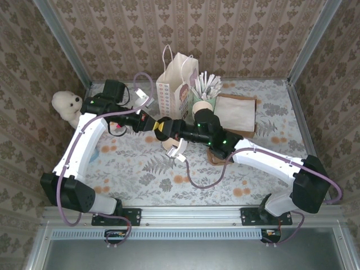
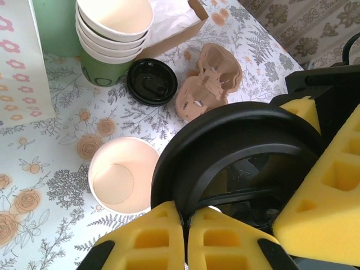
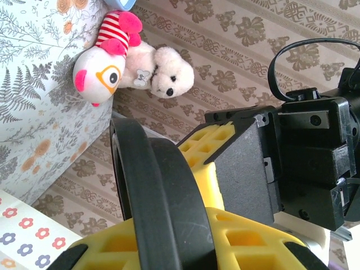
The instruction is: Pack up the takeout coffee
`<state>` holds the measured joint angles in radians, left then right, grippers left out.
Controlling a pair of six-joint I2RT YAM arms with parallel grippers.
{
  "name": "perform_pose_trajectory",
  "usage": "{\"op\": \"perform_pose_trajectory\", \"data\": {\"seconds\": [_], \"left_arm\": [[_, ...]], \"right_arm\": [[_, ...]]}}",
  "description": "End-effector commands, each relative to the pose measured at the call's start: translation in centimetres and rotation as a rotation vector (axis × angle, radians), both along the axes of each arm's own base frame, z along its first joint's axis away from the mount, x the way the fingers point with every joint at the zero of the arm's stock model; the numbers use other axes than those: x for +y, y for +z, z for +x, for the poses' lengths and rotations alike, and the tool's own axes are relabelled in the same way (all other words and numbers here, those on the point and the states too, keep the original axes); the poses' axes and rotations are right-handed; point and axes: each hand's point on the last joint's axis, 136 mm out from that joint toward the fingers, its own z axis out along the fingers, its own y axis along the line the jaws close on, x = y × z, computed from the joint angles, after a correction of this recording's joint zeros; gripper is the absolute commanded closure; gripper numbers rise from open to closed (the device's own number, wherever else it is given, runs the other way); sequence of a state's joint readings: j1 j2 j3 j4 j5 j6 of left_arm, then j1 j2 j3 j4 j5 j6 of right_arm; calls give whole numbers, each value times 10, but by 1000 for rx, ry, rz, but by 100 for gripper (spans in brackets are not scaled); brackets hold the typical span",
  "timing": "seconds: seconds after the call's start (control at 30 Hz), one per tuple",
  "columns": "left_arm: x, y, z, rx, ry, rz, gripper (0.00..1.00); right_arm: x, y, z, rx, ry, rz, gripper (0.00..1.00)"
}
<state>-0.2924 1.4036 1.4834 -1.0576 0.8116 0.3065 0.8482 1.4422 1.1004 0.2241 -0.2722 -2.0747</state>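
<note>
Two tools are clamped on one thing above the middle of the flower-printed table [image 1: 140, 169]: a dark black round lid [image 2: 225, 135]. The left tool [image 2: 187, 225] has its yellow foam fingers pressed almost together on the lid's near rim. The right tool [image 3: 174, 242] pinches the same lid from the opposite side, its fingers held slightly apart by the lid between them. The lid hangs clear of the table.

Beside it in the left wrist view, an open cream paper cup [image 2: 124, 174] stands upright on the table. Farther off lie a loose black lid [image 2: 151, 81] and, just beside it, a brown moulded-pulp cup carrier [image 2: 208, 81]. Near them is a stack of cream paper cups [image 2: 112, 22] whose lowest cup shows green. A white paper bag with a flower print [image 1: 177, 84] stands at the back of the table.
</note>
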Motion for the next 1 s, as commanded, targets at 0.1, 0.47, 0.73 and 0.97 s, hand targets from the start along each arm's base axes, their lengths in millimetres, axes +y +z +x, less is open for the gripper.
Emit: {"op": "perform_pose_trajectory", "data": {"seconds": [0.1, 0.47, 0.73, 0.97], "left_arm": [[10, 5, 23, -147, 134, 50, 100], [41, -15, 47, -144, 343, 203, 100], [47, -45, 37, 28, 463, 255, 100], [44, -56, 21, 63, 525, 339, 100]], "right_arm": [[-1, 14, -7, 336, -125, 71, 1], [-43, -10, 10, 1401, -699, 797, 0], [-104, -33, 31, 1724, -1104, 1491, 0], [-112, -67, 20, 1974, -1244, 1531, 0]]}}
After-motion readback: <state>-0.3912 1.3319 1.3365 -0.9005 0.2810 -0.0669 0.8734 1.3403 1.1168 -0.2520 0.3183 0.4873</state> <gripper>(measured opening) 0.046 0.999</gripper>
